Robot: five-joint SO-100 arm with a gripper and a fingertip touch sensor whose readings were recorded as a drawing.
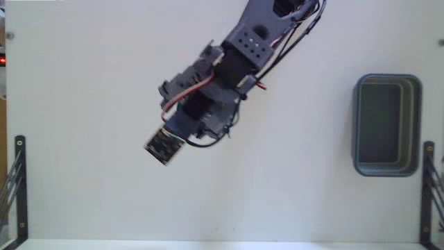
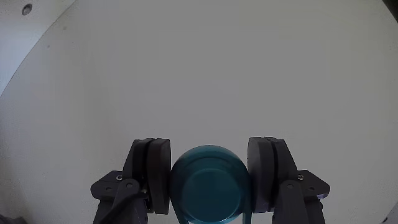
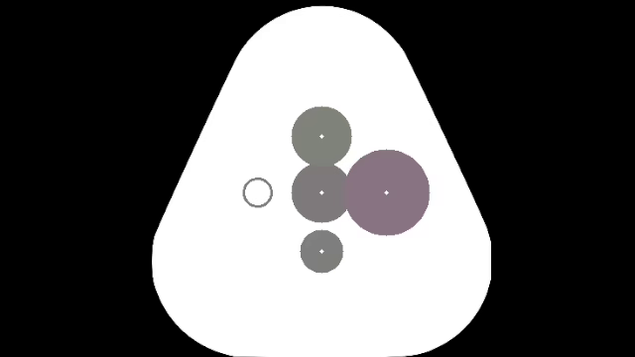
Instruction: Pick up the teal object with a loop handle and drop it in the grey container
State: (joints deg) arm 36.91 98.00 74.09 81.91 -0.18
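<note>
- Wrist view: the gripper (image 2: 209, 180) has its jaws pinching the teal object with a loop handle (image 2: 208, 186), one pad on each side of the disc
- Fixed view: the arm (image 1: 208, 90) hangs over bare white table (image 1: 83, 83)
- The grey container (image 1: 387, 125) sits well apart, near the table's right edge, a black bracket (image 1: 428, 187) just beside it
</note>
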